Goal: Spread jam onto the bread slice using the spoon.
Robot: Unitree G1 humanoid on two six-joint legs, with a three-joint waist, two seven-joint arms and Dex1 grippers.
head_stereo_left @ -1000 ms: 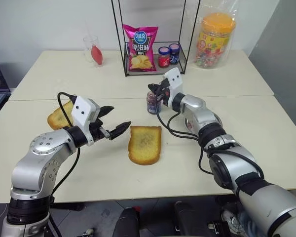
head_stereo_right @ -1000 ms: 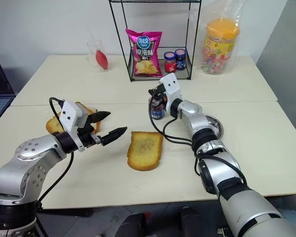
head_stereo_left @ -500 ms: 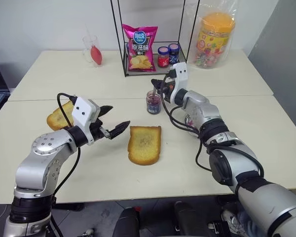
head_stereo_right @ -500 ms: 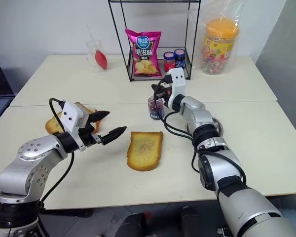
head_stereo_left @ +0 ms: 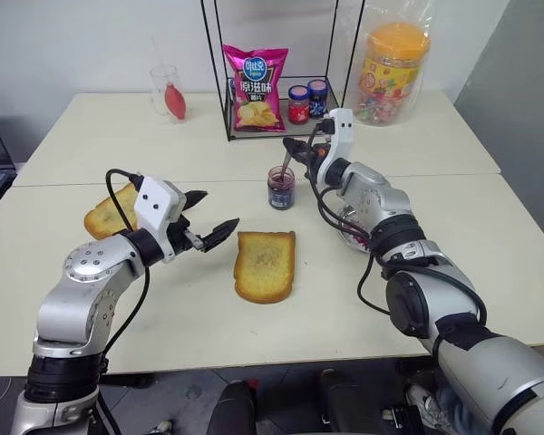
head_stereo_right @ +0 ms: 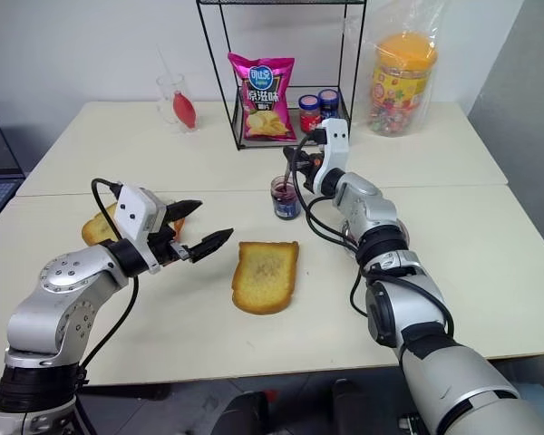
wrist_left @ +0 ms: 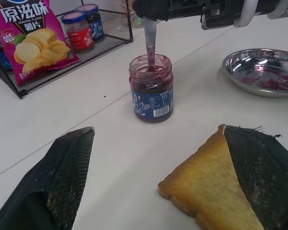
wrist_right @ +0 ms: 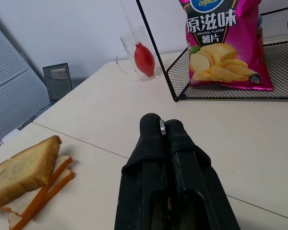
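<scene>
Right tool clamped on spoon dipped in jam jar behind bread on tabletop, left tool wide open: could easily tip jar or drip jam lifting out crooked.

The small silvery metal spoon disappears bowl-first into dark jam inside the clear glass jar, its handle top hidden within the clamped right tool; the round metal dish is cut by the frame edge.
</scene>
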